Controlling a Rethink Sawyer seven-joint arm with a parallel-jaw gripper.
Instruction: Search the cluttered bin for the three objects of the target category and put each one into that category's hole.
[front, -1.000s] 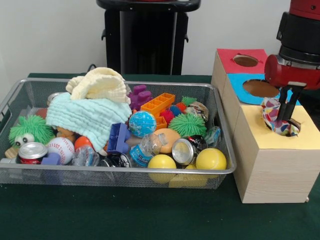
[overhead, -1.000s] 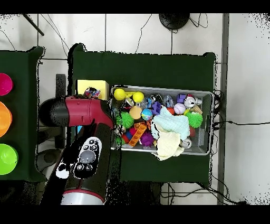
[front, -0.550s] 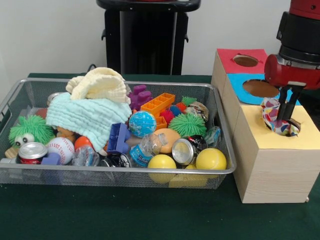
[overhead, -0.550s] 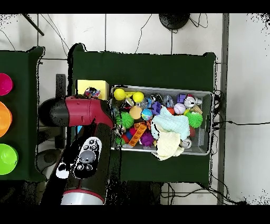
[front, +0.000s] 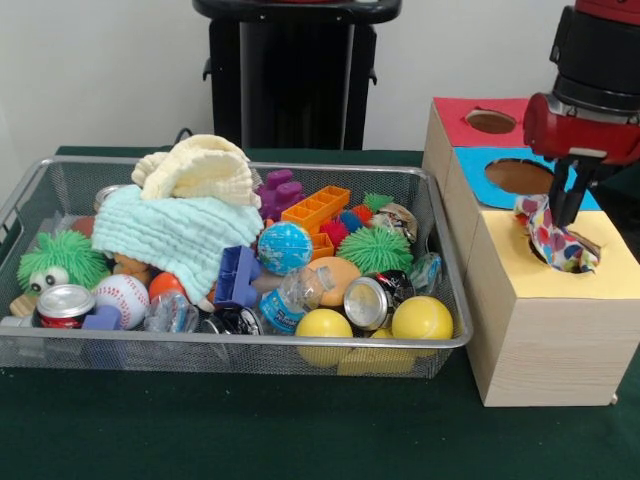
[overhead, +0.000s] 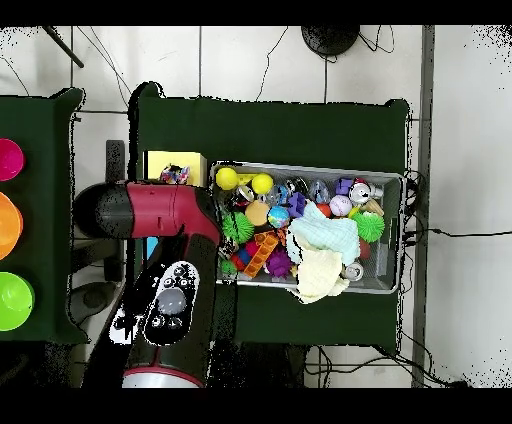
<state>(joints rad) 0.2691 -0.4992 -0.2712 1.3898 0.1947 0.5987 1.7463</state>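
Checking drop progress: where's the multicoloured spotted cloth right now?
Front view, right side: the multicoloured spotted cloth hangs partly into the hole of the yellow-topped wooden box, under the gripper, right of the wire-mesh bin.

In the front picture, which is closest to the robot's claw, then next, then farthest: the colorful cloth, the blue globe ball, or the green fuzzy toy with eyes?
From the gripper:
1. Colorful cloth, right at it, in the yellow hole.
2. Blue globe ball, mid-bin.
3. Green fuzzy toy, bin's far left end.
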